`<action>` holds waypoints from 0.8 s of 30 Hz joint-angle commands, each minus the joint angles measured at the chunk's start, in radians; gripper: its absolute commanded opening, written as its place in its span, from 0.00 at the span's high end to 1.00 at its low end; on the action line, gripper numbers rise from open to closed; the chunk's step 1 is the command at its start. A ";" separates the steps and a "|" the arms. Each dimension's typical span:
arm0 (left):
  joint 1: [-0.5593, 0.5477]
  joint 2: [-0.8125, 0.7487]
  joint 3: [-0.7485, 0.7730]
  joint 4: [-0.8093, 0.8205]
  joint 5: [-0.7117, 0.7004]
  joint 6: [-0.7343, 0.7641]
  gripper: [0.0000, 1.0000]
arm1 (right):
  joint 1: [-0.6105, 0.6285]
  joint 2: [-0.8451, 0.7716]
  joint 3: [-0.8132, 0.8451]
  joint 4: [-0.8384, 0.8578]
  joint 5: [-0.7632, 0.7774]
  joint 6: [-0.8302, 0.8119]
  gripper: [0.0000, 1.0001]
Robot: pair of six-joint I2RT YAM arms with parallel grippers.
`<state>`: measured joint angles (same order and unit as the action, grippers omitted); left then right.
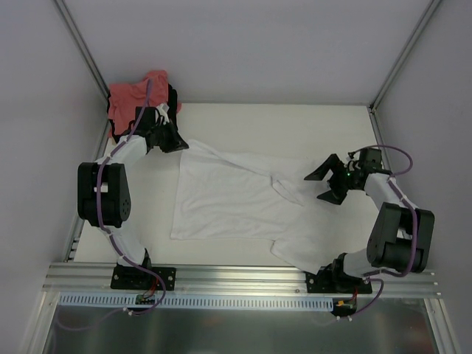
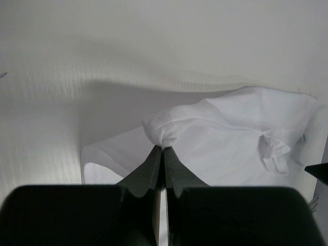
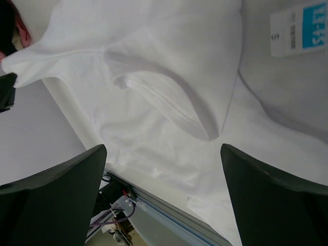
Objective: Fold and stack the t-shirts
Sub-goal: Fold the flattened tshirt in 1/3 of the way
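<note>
From above, my left claw is clamped on the far-left corner of the white t-shirt. The shirt lies spread across the middle of the table, its right side rumpled and folded over itself. My right claw stands wide apart over that rumpled right part, gripping nothing; I cannot tell whether it touches the cloth. Behind my left claw, in the far-left corner, the salmon-pink t-shirt sits bunched, with the black t-shirt just beside it.

From my left wrist, my fingers are pressed together with a small wad of white cloth pinched at their tips. The rest of the shirt runs away beyond them and to the right, creased, with a soft fold standing up near its right edge.

From my right wrist, the two fingers sit far apart at the bottom corners, and the white cloth lies below the gap between them. A curved hemmed fold crosses it, and a label with blue print shows at the upper right.
</note>
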<state>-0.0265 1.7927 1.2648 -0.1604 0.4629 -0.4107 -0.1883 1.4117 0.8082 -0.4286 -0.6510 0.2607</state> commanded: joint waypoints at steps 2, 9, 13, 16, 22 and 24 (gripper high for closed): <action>-0.004 -0.044 -0.008 0.028 0.005 0.012 1.00 | 0.026 0.128 0.124 0.126 -0.038 0.057 0.00; -0.004 -0.052 -0.001 0.027 -0.009 0.052 1.00 | 0.096 0.247 0.223 0.159 -0.053 0.092 0.01; -0.004 -0.076 -0.013 -0.002 -0.020 0.073 1.00 | 0.099 0.244 0.218 0.156 -0.055 0.091 0.01; -0.004 -0.096 -0.042 -0.007 -0.026 0.088 1.00 | 0.099 0.234 0.209 0.157 -0.056 0.087 0.00; -0.004 -0.052 -0.035 -0.016 -0.035 0.098 1.00 | 0.099 0.217 0.210 0.137 -0.059 0.080 0.01; -0.004 -0.055 -0.048 -0.001 -0.024 0.084 1.00 | 0.096 0.208 0.213 0.125 -0.055 0.071 0.00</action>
<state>-0.0265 1.7527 1.2278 -0.1749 0.4366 -0.3462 -0.0898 1.6634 0.9939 -0.2871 -0.6895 0.3401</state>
